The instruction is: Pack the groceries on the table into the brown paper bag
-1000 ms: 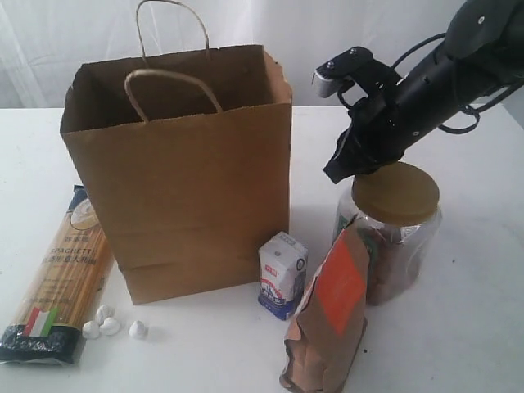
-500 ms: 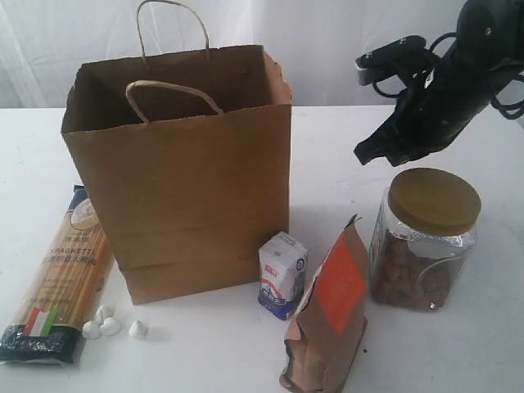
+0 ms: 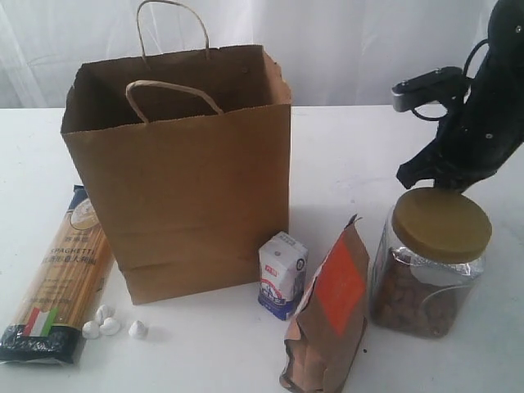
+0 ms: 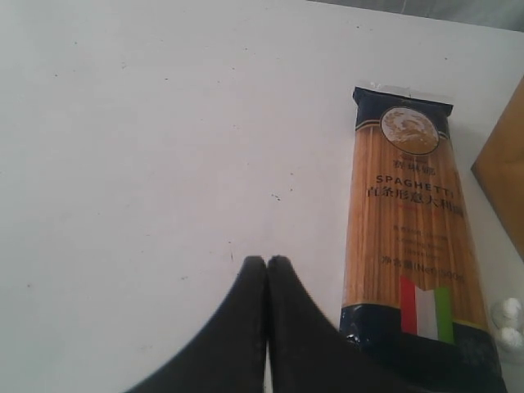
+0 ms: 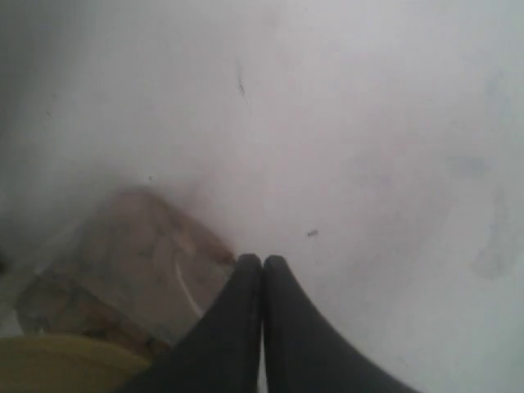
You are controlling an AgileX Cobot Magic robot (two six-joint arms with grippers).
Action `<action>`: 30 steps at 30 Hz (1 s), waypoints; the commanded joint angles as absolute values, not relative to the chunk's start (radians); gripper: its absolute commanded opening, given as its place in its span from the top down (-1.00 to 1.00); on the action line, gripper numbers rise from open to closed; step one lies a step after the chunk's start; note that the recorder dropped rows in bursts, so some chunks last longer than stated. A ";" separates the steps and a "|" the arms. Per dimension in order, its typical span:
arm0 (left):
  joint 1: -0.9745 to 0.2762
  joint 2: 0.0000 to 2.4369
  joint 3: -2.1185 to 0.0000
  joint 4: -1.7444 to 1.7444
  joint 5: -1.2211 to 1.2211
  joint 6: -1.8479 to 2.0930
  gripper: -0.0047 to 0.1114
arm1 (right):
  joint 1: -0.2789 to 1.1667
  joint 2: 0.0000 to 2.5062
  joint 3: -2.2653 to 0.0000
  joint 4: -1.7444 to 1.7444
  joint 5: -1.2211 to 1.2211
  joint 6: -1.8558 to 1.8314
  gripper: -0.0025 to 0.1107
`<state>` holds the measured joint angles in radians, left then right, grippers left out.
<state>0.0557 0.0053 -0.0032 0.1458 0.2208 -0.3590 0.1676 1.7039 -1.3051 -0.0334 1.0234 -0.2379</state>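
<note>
The brown paper bag (image 3: 184, 168) stands open on the table (image 3: 344, 147). A spaghetti packet (image 3: 61, 274) lies flat to its left, with small white lumps (image 3: 106, 322) at the packet's near end. In front of the bag stand a small white-blue carton (image 3: 282, 274) and a brown pouch (image 3: 332, 315). The gold-lidded glass jar (image 3: 430, 262) stands at the right. My right gripper (image 3: 407, 175) hangs shut and empty just above the far edge of its lid. My left gripper (image 4: 266, 262) is shut and empty over bare table beside the spaghetti packet (image 4: 405, 229); the exterior view does not show it.
The right wrist view shows the jar (image 5: 139, 262) blurred beside the shut gripper (image 5: 262, 260). A corner of the bag (image 4: 503, 176) and the white lumps (image 4: 509, 323) show at the edge of the left wrist view. A white curtain hangs behind the table.
My right arm has swung to the right, away from the bag. The gold-lidded jar has shifted right and nearer, from behind the pouch to beside it. The left gripper's earlier position is not shown.
</note>
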 commanded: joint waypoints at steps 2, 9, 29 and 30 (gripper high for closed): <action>0.058 0.000 0.000 0.141 0.203 -0.359 0.92 | 0.157 1.593 -1.303 -0.106 0.988 -0.201 0.96; 0.058 0.000 0.000 0.141 0.203 -0.359 0.92 | 0.159 1.292 -1.202 0.344 1.212 -0.533 0.96; 0.058 0.000 0.000 0.141 0.203 -0.359 0.92 | 0.418 1.365 -0.597 0.268 0.365 -0.652 0.96; 0.058 0.000 0.000 0.141 0.203 -0.359 0.92 | 0.418 1.389 -0.600 0.273 0.301 -0.652 0.96</action>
<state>0.0557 0.0053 -0.0032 0.1458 0.2070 -0.3590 0.4132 1.3482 -0.6014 0.2706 0.4689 -0.6374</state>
